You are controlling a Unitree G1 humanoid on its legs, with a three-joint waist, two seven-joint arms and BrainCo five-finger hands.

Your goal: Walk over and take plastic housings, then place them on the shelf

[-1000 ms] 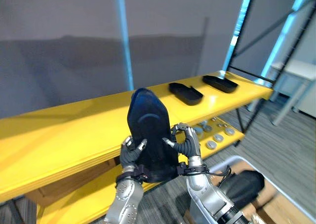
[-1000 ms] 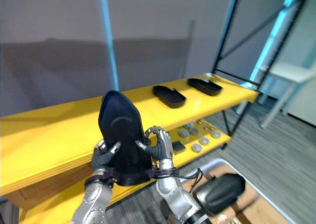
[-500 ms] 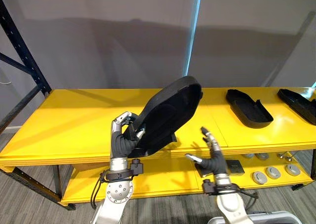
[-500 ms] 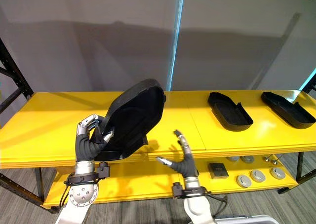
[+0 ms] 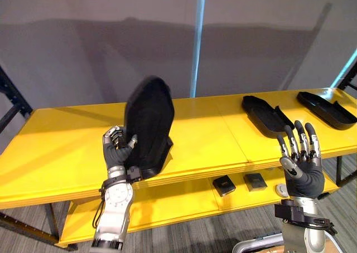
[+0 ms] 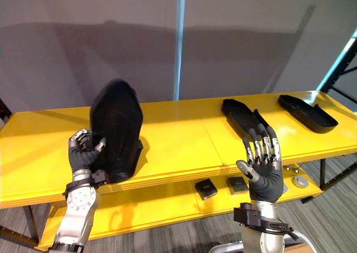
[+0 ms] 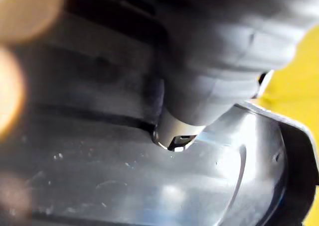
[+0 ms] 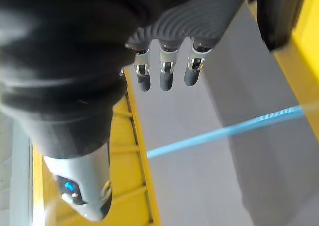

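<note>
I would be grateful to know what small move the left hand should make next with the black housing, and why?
Probably let go of the housing, leaving it upright on the shelf. It stands upright, its lower end near the shelf's front edge, with the left hand curled round its side; the right hand is open and apart. The two other housings lie flat.

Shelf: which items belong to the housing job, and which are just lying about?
Job: upright housing gripped by left hand; two flat housings; yellow top shelf; open right hand.
Lying about: two small black blocks and a grey disc on the lower shelf.
</note>
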